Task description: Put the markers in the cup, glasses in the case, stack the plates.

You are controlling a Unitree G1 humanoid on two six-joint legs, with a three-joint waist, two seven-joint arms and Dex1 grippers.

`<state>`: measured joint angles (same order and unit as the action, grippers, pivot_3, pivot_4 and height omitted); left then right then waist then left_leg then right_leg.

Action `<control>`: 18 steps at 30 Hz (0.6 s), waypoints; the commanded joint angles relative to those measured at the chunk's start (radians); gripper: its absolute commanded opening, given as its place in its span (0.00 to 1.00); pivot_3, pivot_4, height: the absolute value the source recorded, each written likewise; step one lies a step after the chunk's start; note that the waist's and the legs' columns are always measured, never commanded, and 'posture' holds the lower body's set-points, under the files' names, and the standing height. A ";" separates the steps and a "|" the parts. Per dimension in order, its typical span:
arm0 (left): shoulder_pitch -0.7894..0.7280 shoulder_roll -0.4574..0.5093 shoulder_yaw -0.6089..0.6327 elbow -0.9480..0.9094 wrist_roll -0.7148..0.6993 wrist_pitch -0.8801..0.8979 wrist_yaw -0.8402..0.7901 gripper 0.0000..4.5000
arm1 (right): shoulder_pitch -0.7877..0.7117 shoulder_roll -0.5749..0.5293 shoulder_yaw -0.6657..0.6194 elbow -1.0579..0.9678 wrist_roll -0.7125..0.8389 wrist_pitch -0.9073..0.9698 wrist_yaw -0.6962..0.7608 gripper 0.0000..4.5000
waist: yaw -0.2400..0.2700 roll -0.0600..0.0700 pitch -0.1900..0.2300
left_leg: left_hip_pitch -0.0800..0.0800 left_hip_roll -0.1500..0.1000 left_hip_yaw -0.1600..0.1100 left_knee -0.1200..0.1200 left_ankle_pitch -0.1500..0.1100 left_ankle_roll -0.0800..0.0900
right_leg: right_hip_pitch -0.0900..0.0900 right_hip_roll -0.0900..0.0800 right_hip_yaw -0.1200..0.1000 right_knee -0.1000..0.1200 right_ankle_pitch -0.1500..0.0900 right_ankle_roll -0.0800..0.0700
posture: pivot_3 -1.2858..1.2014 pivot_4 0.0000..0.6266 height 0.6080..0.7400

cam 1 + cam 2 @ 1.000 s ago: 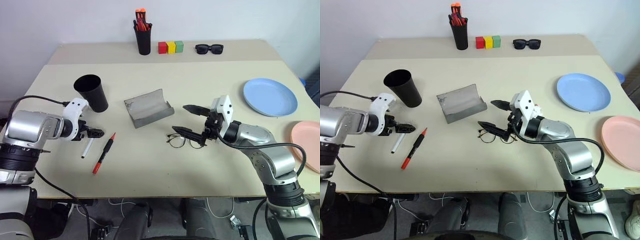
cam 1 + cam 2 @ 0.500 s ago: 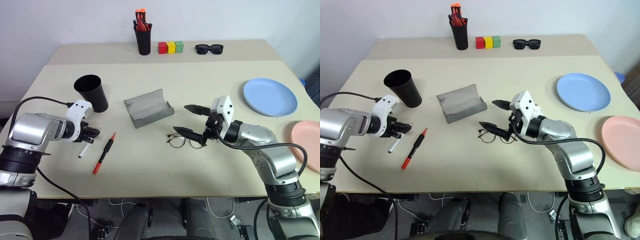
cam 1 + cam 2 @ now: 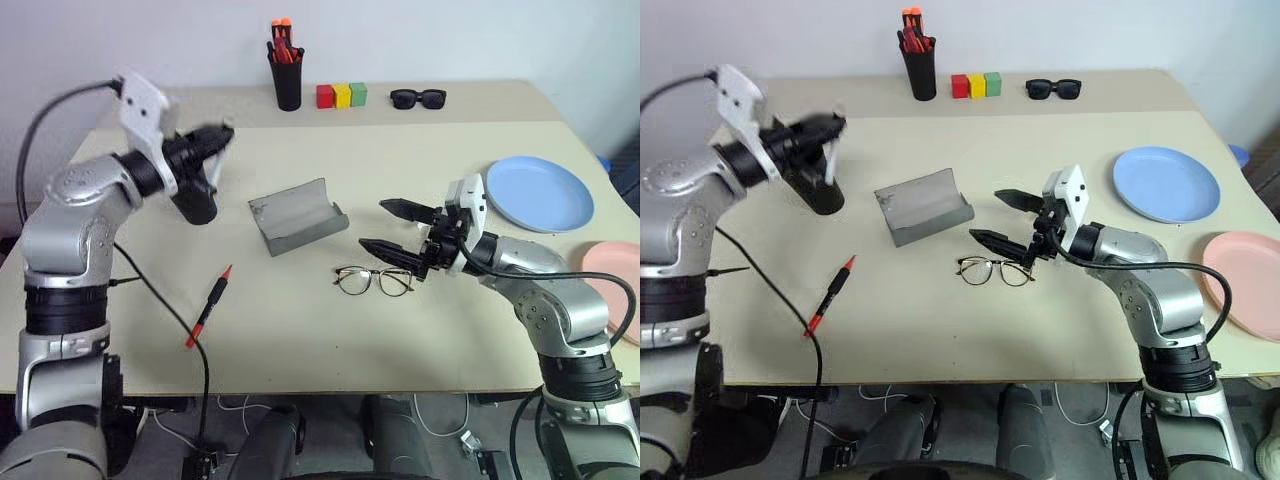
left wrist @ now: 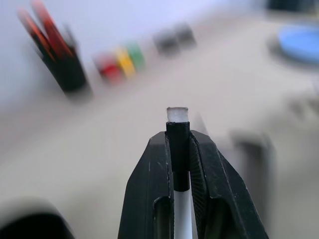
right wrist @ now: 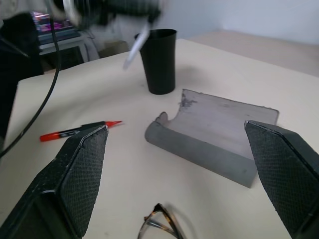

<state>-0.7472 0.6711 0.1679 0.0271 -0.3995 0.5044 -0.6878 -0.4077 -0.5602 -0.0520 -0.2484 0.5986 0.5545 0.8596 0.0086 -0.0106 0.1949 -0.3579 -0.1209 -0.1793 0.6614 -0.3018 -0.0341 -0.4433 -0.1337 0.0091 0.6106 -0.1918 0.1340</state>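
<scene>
A pale wall is seen behind a beige tabletop (image 3: 300,340) carrying every item of the task. The left tool (image 3: 213,137) is raised above the black cup (image 3: 197,200), its fingers pressed together on a marker (image 4: 178,149) with a white barrel and a black band — its length is seen slanting down beside the cup's rim in the right wrist view. The second marker, red with a black middle (image 3: 208,306), is left lying on the tabletop, nearer the front edge than the cup and well apart from it. The grey case (image 3: 297,215) is lying open just right of the cup, and the wire-framed glasses (image 3: 373,281) are resting beyond the case on that same side. The right tool (image 3: 400,228) is held with its fingers spread wide above the glasses, gripping nothing. The blue plate (image 3: 540,193) and the pink plate (image 3: 610,278) are set far from the cup, unstacked.

Several slips may be expected. If the marker is released while tilted or off-centre, the rim may be struck and the light cup tipped — or the marker may bounce out onto the tabletop. The thin wire frame may be bent, or pushed away, if the right tool is closed on it carelessly.
</scene>
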 commanded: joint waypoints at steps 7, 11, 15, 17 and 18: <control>-0.241 -0.037 0.129 0.546 0.140 -0.549 0.211 0.01 | -0.046 0.011 -0.001 0.000 -0.020 -0.030 -0.010 1.00 | 0.001 0.000 0.000 | 0.001 -0.001 0.003 0.000 0.000 0.000 | 0.000 0.000 0.002 -0.001 0.001 0.001 | 0.52 0.24 1.00; -0.228 -0.085 0.118 0.627 0.149 -0.640 0.216 0.01 | -0.046 0.009 0.001 -0.015 -0.031 -0.033 -0.017 1.00 | 0.003 -0.001 0.000 | 0.000 -0.001 0.004 0.001 0.001 -0.001 | 0.000 0.000 0.003 -0.002 0.002 0.003 | 0.52 0.24 1.00; -0.154 -0.144 0.136 0.659 0.125 -0.659 0.210 0.01 | -0.037 0.002 -0.004 -0.022 -0.031 -0.033 -0.021 1.00 | 0.002 -0.002 -0.001 | -0.001 -0.001 0.004 0.001 0.001 -0.002 | 0.000 0.000 0.004 -0.006 0.004 0.005 | 0.52 0.24 1.00; -0.123 -0.157 0.138 0.653 0.121 -0.663 0.205 0.01 | -0.034 0.000 -0.003 -0.026 -0.034 -0.034 -0.022 1.00 | -0.004 -0.002 -0.001 | -0.001 -0.001 0.005 0.001 0.000 -0.001 | 0.000 0.000 0.005 -0.008 0.005 0.005 | 0.52 0.24 1.00; -0.111 -0.161 0.139 0.644 0.117 -0.662 0.202 0.01 | -0.033 -0.001 -0.003 -0.027 -0.034 -0.034 -0.022 1.00 | -0.007 -0.002 -0.001 | -0.002 -0.001 0.006 0.001 0.000 0.000 | 0.000 0.001 0.005 -0.010 0.006 0.006 | 0.52 0.24 1.00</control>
<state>-0.8497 0.4956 0.2872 0.7043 -0.2670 -0.1362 -0.4815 -0.4343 -0.5592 -0.0426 -0.2337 0.5618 0.5385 0.8394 0.0012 -0.0122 0.1943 -0.3605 -0.1223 -0.1734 0.6623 -0.3016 -0.0342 -0.4430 -0.1329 0.0142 0.5995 -0.1852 0.1400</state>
